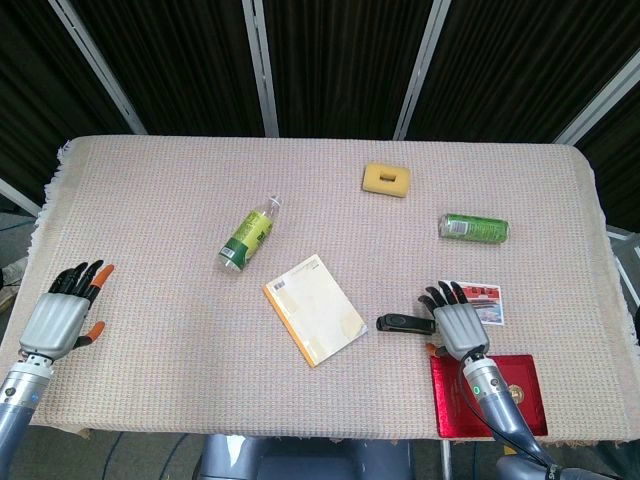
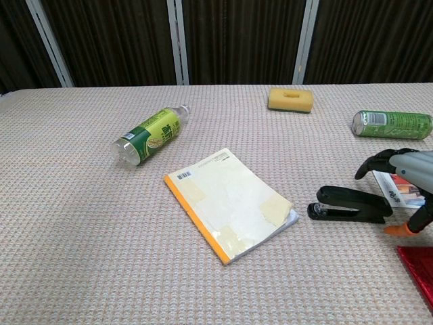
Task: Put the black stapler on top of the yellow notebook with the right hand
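Observation:
The black stapler lies flat on the cloth, just right of the yellow notebook, with a small gap between them. My right hand hovers at the stapler's right end, fingers spread and holding nothing; contact with the stapler cannot be told. My left hand hovers open near the table's left front edge, far from both objects, and shows only in the head view.
A green bottle lies left of the notebook. A yellow sponge and a green can lie further back. A photo card and a red booklet lie under and beside my right hand.

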`<state>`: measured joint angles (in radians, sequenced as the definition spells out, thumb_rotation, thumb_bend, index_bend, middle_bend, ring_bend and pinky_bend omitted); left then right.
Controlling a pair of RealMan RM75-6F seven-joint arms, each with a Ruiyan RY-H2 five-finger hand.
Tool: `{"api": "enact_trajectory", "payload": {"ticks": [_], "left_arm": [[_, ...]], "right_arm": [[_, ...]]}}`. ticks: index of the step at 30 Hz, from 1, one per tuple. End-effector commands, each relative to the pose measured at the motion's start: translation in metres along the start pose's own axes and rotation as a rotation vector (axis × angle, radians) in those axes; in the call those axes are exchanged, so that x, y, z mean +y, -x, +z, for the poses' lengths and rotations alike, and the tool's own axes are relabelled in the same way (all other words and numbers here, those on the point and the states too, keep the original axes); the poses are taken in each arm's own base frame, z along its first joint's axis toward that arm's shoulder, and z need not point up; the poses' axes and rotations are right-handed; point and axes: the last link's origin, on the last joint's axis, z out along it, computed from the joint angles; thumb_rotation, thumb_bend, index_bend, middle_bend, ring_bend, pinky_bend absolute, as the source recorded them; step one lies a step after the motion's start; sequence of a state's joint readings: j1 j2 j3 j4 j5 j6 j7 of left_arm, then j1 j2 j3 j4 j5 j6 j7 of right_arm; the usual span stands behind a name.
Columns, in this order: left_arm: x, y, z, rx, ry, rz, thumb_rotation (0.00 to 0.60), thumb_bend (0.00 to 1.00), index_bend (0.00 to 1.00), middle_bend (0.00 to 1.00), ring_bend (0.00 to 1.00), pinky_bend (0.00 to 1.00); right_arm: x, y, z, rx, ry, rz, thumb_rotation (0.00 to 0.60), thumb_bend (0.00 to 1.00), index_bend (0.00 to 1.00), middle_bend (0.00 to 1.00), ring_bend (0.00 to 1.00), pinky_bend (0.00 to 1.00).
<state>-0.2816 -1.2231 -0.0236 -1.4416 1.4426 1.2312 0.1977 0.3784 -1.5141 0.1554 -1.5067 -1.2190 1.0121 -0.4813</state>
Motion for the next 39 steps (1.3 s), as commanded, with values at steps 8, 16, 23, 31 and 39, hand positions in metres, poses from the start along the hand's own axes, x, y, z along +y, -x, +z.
{"api": "enact_trajectory", "payload": {"ticks": [8,16,23,31,39], "left_arm": [[0.000,0.003,0.002,-0.018,0.003,0.004,0.600,0.31,0.00,0.00,0.00,0.11],[0.000,0.003,0.003,-0.023,0.004,0.000,0.600,0.31,0.00,0.00,0.00,0.11],[-0.001,0.003,0.004,-0.028,0.005,-0.005,0.600,0.32,0.00,0.00,0.00,0.11],[-0.003,0.001,0.003,-0.019,0.001,-0.016,0.600,0.32,0.00,0.00,0.00,0.11],[-0.003,0.000,0.002,-0.013,0.001,-0.018,0.600,0.32,0.00,0.00,0.00,0.11]], "right_arm": [[-0.006,0.003,0.010,0.007,-0.012,0.006,0.600,0.22,0.43,0.27,0.21,0.37],[-0.009,0.001,0.012,0.019,-0.015,0.018,0.600,0.30,0.51,0.35,0.31,0.51],[-0.014,-0.003,0.016,0.019,-0.018,0.023,0.600,0.40,0.59,0.42,0.41,0.63],[-0.018,-0.019,0.009,0.062,-0.014,0.028,0.600,0.41,0.65,0.48,0.49,0.72],[-0.013,-0.045,-0.004,0.122,-0.007,0.095,0.600,0.40,0.67,0.49,0.52,0.75]]}}
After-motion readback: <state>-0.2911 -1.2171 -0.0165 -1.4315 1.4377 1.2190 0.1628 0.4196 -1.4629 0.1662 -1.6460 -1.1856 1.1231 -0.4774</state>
